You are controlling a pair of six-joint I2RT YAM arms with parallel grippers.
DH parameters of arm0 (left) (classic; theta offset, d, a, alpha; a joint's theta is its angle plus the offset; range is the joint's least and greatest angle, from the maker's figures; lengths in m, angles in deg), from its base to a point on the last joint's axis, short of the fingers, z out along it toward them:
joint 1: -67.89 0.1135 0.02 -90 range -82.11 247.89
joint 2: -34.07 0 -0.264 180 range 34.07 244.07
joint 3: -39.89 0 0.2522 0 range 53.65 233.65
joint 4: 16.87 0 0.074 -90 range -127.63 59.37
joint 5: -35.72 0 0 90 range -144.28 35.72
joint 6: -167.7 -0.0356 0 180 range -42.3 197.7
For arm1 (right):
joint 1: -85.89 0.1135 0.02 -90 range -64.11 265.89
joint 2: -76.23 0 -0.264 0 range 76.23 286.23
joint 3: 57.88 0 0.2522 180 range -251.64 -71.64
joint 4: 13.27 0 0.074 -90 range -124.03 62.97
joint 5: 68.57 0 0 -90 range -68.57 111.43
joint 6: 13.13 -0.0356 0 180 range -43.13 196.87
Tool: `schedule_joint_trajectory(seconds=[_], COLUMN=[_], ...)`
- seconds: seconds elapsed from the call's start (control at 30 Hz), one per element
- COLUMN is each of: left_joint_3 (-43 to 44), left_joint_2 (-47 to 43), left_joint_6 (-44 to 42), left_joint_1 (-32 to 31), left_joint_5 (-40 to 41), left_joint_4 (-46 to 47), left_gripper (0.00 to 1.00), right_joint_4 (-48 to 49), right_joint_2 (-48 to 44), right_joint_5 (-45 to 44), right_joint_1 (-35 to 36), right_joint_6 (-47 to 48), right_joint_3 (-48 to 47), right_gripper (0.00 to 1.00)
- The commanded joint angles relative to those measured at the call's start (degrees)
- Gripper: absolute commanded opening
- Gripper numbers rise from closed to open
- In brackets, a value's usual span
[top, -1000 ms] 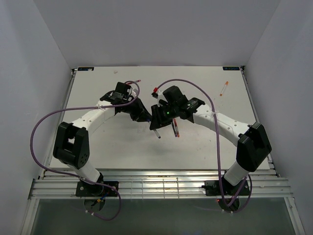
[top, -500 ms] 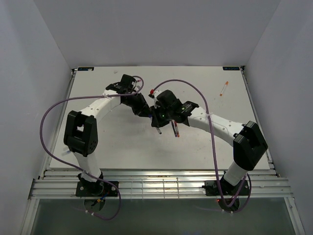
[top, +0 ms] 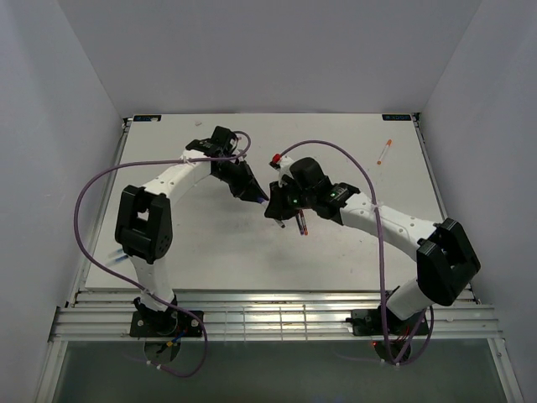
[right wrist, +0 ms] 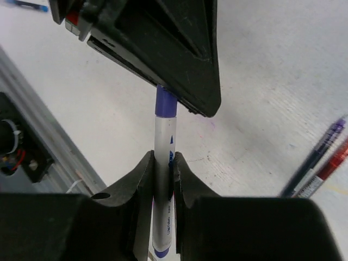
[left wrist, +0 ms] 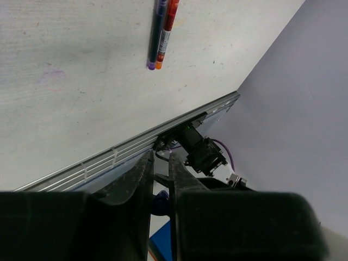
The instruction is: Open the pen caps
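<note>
Item: short blue plastic pen cap (right wrist: 165,103), at far end of slim white pen barrel (right wrist: 163,136), long axis running hand to hand. I held right hand (right wrist: 162,163) clamped on barrel, left hand (left wrist: 161,162) pinching cap.

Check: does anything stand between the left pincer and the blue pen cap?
Nothing visible does. In the right wrist view the short blue plastic cap runs straight in between the fingers of the left pincer, touching them. The right pincer clamps the white pen barrel just below the cap.
</note>
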Motion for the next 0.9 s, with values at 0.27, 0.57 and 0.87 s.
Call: schedule_joint_trajectory(seconds=[0.27,0.57,0.87], left_joint_3=[-2.5,-5.6,-5.4], left_joint_2=[-9.4,-12.6,-10.7], left_joint_6=[-6.6,-4.6,-4.8], left_joint_1=[4.8,7.0,8.6], left_joint_5=[15.2,18.7,16.3], left_joint_4=[7.9,4.4,3.7], left_gripper=[0.00,0.00,0.00], right_joint_4=[5.7,-22.2,-16.2], right_joint_2=[2.0,-1.2,-10.7], right_joint_5=[54.1,-18.7,-12.8], right_joint_1=[-7.1,1.3,-0.8], right_joint_6=[-5.6,3.7,2.8], right_joint_3=[4.2,-2.4,5.3], right_gripper=[0.08,0.08,0.08])
